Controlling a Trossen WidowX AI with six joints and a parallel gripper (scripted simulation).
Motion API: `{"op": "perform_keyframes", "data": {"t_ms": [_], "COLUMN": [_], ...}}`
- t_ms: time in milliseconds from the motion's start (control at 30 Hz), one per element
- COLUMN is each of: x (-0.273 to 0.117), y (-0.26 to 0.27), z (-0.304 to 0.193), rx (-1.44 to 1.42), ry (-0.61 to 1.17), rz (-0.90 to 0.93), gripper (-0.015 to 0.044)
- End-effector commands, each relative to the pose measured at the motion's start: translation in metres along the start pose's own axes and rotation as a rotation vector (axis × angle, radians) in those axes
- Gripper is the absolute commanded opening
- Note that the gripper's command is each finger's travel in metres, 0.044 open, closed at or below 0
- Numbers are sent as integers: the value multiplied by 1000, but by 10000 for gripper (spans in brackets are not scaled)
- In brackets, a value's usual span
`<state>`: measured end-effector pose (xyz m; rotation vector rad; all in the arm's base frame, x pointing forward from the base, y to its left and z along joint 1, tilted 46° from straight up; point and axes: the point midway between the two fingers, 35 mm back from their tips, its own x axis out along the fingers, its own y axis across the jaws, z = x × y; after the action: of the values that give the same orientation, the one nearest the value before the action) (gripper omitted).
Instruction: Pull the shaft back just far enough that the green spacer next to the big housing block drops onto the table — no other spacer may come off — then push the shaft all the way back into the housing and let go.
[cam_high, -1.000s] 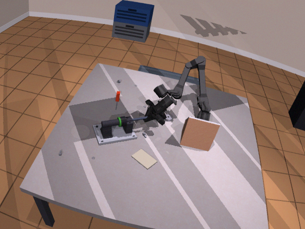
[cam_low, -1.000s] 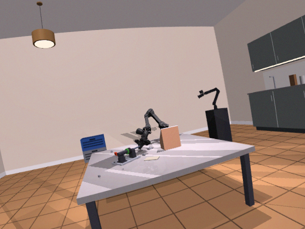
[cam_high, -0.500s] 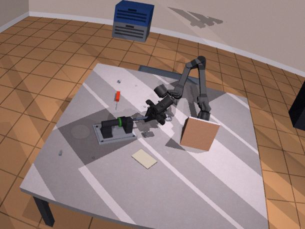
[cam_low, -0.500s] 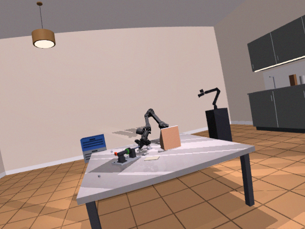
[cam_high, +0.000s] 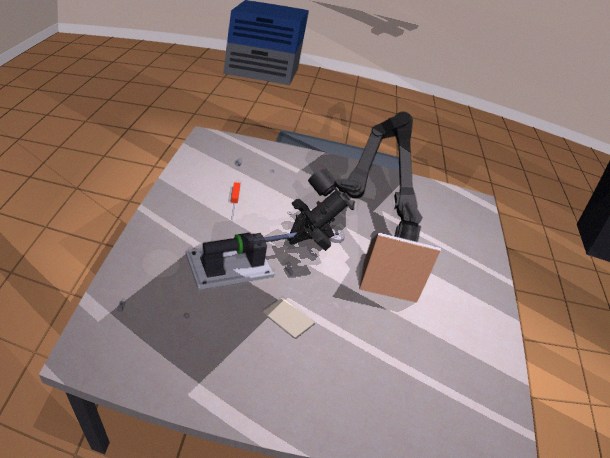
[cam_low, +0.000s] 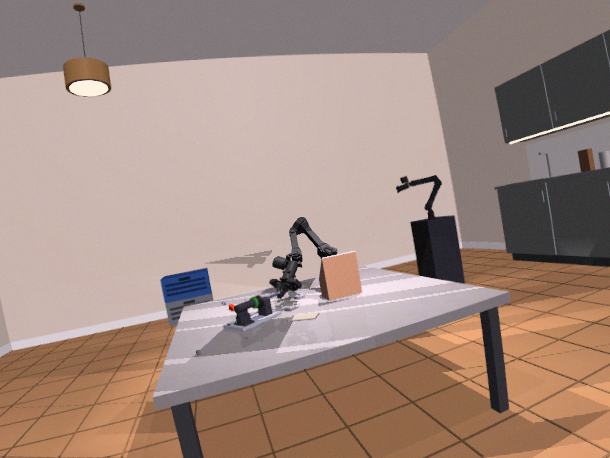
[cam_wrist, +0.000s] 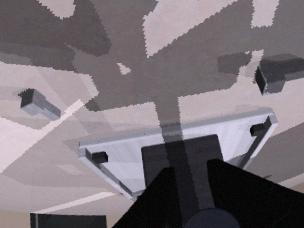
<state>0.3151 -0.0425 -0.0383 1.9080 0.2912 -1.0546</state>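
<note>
A black housing with two upright blocks (cam_high: 256, 250) (cam_low: 265, 306) (cam_wrist: 182, 152) stands on a pale base plate (cam_high: 235, 280) (cam_wrist: 245, 129). The green spacer (cam_high: 240, 244) (cam_low: 256, 302) is still up on the shaft line, close against the right-hand block. A black cylindrical section (cam_high: 220, 246) (cam_low: 245, 306) lies left of it; separate spacers there cannot be told apart. The grey shaft (cam_high: 277, 237) (cam_low: 273, 296) comes out of the block's right side. My gripper (cam_high: 295, 235) (cam_low: 280, 293) (cam_wrist: 191, 174) is shut on its outer end. The fingers hide the gripped part.
A tan upright panel (cam_high: 400, 267) (cam_low: 341, 276) stands right of the gripper. A beige pad (cam_high: 290, 318) (cam_low: 305, 316) lies in front of the plate. An orange-handled screwdriver (cam_high: 236, 192) lies behind it. Small hardware pieces (cam_high: 121, 305) (cam_high: 238, 162) lie around the table.
</note>
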Motion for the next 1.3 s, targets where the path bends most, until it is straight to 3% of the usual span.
{"op": "perform_keyframes", "data": {"t_ms": [0,1267], "x": [-1,-3], "y": [0,0], "z": [1,3], "rx": [-3,0], "ry": [0,0], "rz": [0,0], "gripper": [0,0]}}
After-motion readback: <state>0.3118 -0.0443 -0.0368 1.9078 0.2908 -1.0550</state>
